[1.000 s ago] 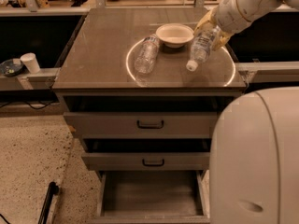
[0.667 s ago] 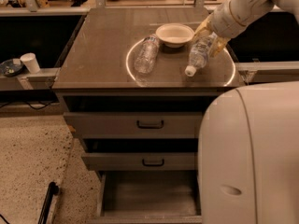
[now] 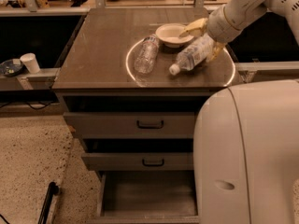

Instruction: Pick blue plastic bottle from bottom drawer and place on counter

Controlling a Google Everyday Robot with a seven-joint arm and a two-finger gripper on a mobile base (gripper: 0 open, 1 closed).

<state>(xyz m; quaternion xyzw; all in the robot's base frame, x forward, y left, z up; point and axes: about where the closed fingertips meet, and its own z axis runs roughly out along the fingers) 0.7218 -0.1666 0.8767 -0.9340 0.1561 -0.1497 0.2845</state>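
Where the bright ring of reflected light (image 3: 127, 59) curves across the right half of the counter (image 3: 98, 55), the blue plastic bottle (image 3: 192, 56) lies at a slant in the upper right of the frame, its white cap (image 3: 174, 69) pointing down and to the left, low over the glossy top; whether the cap actually touches the surface I cannot tell. The gripper (image 3: 205, 40) is letting go of the bottle at its thicker far end, one yellowish finger (image 3: 194, 28) above it and the other below on the right, opened wide. Behind it the white arm (image 3: 247, 6) runs up to the top right corner. Just beside the upper finger sits a small pale bowl (image 3: 169, 35), and left of that a second clear bottle (image 3: 145, 55) lies on its side across the ring's left arc, apart from the released one. Below the counter, the two upper drawers (image 3: 126, 124) with black handles stand slightly pulled out, and the bottom drawer (image 3: 147, 192) is drawn fully open, its grey floor bare. The robot's bulky white body (image 3: 247, 157) fills the lower right. At the far left, a white paper cup (image 3: 31, 62) stands on a ledge.
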